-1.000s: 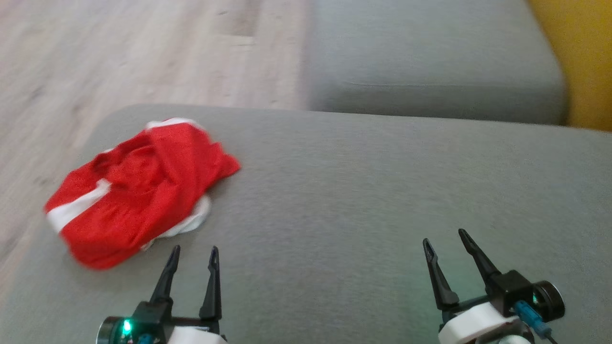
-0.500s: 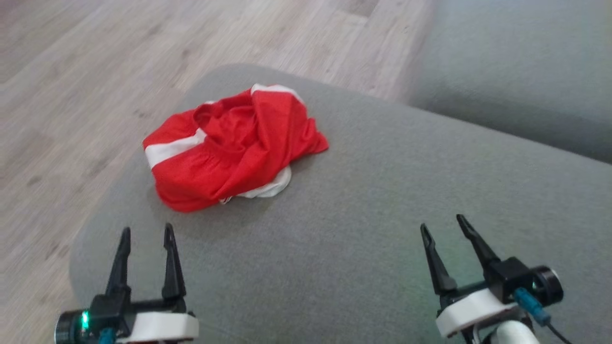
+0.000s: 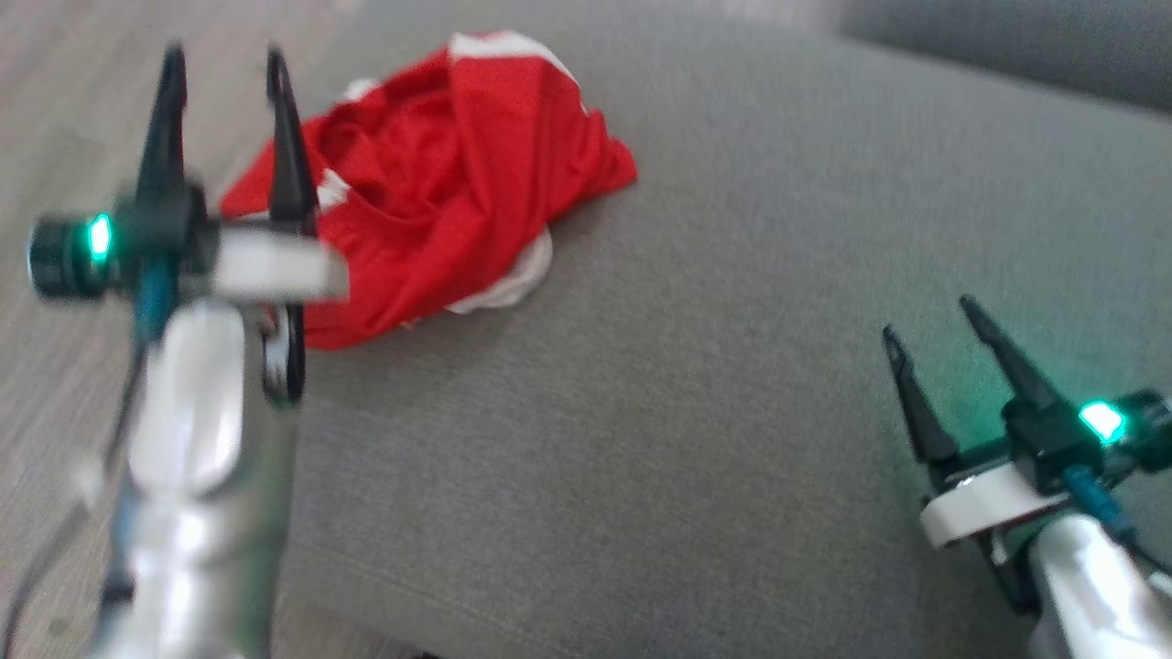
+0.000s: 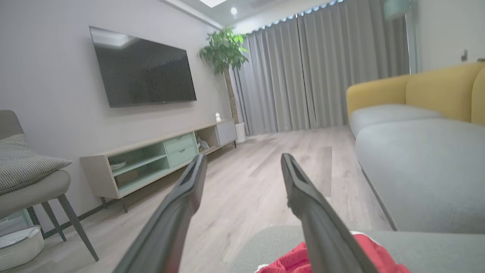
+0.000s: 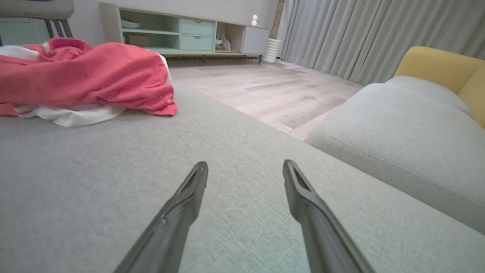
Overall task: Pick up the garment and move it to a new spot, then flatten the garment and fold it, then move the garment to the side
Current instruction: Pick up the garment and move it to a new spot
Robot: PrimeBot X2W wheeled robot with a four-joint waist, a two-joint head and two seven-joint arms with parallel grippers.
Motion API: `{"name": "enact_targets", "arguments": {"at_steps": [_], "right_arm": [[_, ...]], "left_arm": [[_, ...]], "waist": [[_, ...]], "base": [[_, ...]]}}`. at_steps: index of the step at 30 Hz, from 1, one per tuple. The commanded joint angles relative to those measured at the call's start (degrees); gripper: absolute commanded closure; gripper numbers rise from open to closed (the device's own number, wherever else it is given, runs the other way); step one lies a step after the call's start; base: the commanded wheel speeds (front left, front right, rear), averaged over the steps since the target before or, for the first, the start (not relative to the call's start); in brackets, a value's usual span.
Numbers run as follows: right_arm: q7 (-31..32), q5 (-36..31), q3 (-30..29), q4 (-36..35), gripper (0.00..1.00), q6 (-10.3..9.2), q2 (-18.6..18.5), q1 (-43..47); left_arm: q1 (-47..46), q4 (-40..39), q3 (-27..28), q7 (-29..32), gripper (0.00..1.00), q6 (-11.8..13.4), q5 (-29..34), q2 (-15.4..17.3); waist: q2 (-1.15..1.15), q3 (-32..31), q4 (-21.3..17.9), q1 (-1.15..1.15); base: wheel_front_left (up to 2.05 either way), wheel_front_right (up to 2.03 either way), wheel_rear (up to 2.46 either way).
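A crumpled red-and-white fabric garment (image 3: 458,174) lies at eleven o'clock on the broad grey upholstered sofa cushion (image 3: 687,384), close to its rounded edge above the pale wood-plank floor (image 3: 55,119). Bare cushion stretches from two to six o'clock. The left gripper (image 3: 222,55) hangs at ten o'clock by that edge, jaws apart and empty. The right gripper (image 3: 927,318), at four o'clock, likewise gapes over bare fabric. The left wrist view takes in a low cabinet with mint-green shelves (image 4: 151,159), contents unclear, a wall-mounted black television (image 4: 144,72) and a yellow sofa back (image 4: 416,91).
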Motion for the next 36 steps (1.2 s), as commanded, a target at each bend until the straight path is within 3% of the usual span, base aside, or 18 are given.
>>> {"name": "enact_targets", "arguments": {"at_steps": [1,3,5,11,16,17,18,28,36], "right_arm": [[-0.6,-0.3,1.3,-2.1,0.00,-0.04,-1.4,-1.6],[-0.6,-0.3,1.3,-2.7,0.00,-0.04,-2.6,-2.8],[-0.6,-0.2,1.5,-3.3,0.00,-0.04,-3.5,-4.0],[-0.6,0.2,1.0,-5.0,0.00,-0.04,-4.6,-6.0],[-0.6,0.2,0.0,-5.4,0.00,-0.04,-5.0,-5.7],[-0.6,0.2,-0.2,-5.4,0.00,-0.04,-5.1,-5.6],[-0.6,0.1,-0.3,-5.4,0.00,-0.04,-5.2,-5.5],[-0.6,0.3,1.8,-3.8,0.00,-0.04,-3.0,-6.2],[-0.6,1.1,2.9,-1.9,0.00,-0.04,2.3,-4.6]], "left_arm": [[-4.2,2.3,2.0,1.5,0.00,0.3,0.1,2.4],[-10.3,9.7,2.1,4.7,0.00,-1.1,-0.9,3.0],[-14.9,16.6,2.1,8.4,0.00,-0.6,-0.1,4.9],[-21.0,32.2,1.5,14.3,0.00,4.0,3.2,10.3],[-21.0,38.0,2.1,14.3,0.00,0.8,0.9,9.7],[-21.1,38.9,2.2,14.1,0.56,-0.1,0.5,9.5],[-21.3,39.7,2.3,13.5,1.00,-0.6,0.1,9.4],[-26.6,39.9,0.8,3.1,1.00,-0.7,0.1,10.0],[-32.6,31.8,-3.8,-0.2,1.00,-2.1,3.4,11.5]], "waist": [[0.00,6.2,-3.2,-0.03],[0.00,8.4,-4.4,-0.03],[0.00,10.3,-5.8,-0.03],[0.00,14.6,-8.6,-0.03],[0.00,15.7,-8.4,-0.03],[0.00,15.8,-8.3,-0.03],[0.00,15.9,-8.1,-0.03],[0.00,9.9,-6.8,-0.03],[0.00,-0.5,-10.4,-0.03]], "base": [[0.00,0.00,0.00],[0.00,0.00,0.00],[0.00,0.00,0.00],[0.00,0.00,0.00],[0.00,0.00,0.00],[0.00,0.00,0.00],[0.00,0.00,0.00],[0.00,0.00,0.00],[0.00,0.00,0.00]]}}
